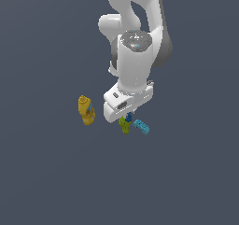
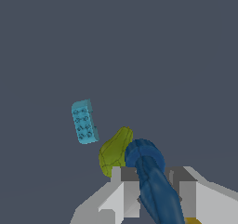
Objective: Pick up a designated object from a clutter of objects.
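Dark blue knobbly toy piece sits clamped btwn white gripper fingers, touching olive-green lump; light cyan studded brick nearby.

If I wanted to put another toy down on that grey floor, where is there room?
Open floor lies beyond the yellow piece toward the exterior view's left, and past the light cyan brick toward its right. It is crowded under the gripper, where the dark blue piece and olive-green piece bunch together.
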`<state>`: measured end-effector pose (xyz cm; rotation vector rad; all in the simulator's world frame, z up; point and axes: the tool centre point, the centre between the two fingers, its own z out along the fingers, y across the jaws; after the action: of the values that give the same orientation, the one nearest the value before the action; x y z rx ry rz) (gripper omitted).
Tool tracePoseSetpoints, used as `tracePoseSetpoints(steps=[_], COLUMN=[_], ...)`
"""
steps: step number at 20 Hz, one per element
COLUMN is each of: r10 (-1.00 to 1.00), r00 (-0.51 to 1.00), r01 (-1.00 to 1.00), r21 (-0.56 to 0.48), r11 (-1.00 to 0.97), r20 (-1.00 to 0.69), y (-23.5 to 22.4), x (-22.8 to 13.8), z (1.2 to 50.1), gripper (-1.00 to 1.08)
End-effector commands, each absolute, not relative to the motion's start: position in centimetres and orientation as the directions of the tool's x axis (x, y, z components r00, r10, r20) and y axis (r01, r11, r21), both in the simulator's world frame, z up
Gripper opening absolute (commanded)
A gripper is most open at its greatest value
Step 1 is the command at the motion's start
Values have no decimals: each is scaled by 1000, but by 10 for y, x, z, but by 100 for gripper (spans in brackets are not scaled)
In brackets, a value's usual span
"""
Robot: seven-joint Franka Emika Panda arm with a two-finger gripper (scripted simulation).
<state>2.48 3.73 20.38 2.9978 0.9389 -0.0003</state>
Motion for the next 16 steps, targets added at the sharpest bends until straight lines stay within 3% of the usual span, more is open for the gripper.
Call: tracePoseSetpoints(steps=[1,16], r10=[571,571], r00=[821,821], r01=[571,571], r21=[0,-3], r11=[-821,-821], r20=[1,2], y=[20,-80], x=[14,-40], z=[226,351], gripper=[-100,-100])
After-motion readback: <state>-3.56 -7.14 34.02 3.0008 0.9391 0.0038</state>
